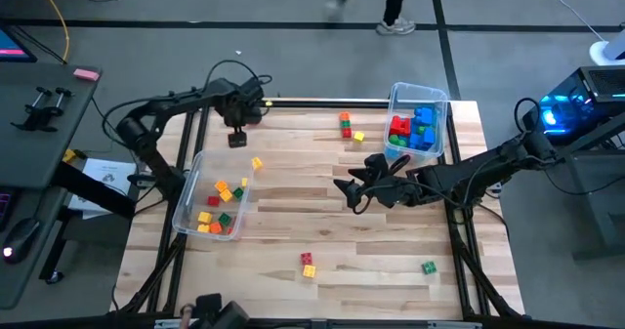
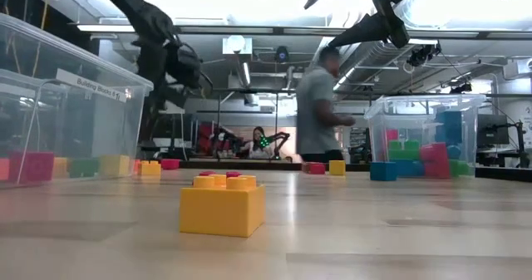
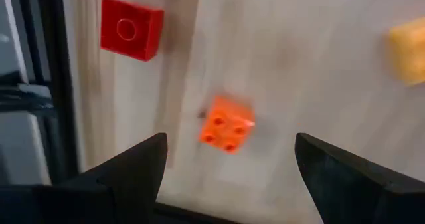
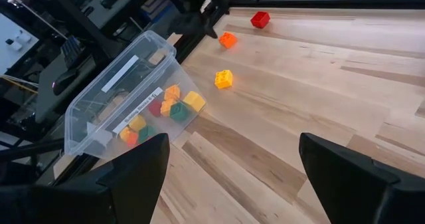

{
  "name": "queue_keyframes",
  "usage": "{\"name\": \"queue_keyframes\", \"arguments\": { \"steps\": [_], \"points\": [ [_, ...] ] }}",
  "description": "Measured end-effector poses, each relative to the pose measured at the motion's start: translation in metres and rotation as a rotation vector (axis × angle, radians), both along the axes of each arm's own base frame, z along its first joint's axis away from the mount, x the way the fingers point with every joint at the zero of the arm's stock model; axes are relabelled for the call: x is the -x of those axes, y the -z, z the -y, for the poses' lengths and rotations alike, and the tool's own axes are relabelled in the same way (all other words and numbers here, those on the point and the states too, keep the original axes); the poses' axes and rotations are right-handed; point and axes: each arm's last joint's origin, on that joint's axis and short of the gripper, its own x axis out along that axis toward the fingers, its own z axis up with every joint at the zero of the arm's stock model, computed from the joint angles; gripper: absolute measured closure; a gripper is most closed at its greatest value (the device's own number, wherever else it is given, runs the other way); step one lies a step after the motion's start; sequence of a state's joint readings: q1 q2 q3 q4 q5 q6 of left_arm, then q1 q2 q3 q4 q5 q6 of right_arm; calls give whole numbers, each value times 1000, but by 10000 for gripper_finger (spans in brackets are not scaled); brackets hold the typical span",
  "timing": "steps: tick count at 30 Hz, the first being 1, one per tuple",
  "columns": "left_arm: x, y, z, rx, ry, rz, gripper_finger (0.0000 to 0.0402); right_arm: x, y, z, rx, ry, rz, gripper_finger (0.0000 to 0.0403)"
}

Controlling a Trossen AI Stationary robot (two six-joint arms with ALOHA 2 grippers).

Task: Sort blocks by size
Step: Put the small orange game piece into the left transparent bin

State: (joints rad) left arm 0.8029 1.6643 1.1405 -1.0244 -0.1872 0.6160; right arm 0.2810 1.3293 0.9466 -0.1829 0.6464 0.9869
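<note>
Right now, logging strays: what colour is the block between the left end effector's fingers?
Orange block, clearest in the left wrist view.

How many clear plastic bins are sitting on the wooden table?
2. One clear plastic bin at the table's left edge holds small yellow, orange, red and green blocks; the other clear bin at the far right corner holds bigger red, blue and green bricks.

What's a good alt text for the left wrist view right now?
Seen past the left gripper, its two dark fingers spread wide and empty, a small orange four-stud block lies on the wooden table between and beyond the fingertips. A red single-stud block sits farther off near the table's dark edge frame, and part of a yellow block shows at the picture's edge.
</note>
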Motion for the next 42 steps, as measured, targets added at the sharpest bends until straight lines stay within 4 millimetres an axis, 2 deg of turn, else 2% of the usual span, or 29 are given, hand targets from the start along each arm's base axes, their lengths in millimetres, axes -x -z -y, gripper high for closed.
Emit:
{"name": "queue_keyframes", "arguments": {
  "steps": [12,16,31,34,36,42],
  "points": [
    [8,36,7,9,371,-154,88,0,0,0,-5,3,3,71],
    [6,45,7,-47,407,-131,88,0,0,0,-4,3,2,71],
    [5,63,9,-27,428,-147,93,0,0,0,-18,10,8,71],
    [5,68,9,-13,398,-160,119,0,0,0,-31,16,15,71],
    [5,70,9,-4,376,-165,151,0,0,0,-37,18,17,71],
    [4,64,11,-15,336,-157,305,0,0,0,-37,18,17,71]
  ]
}}
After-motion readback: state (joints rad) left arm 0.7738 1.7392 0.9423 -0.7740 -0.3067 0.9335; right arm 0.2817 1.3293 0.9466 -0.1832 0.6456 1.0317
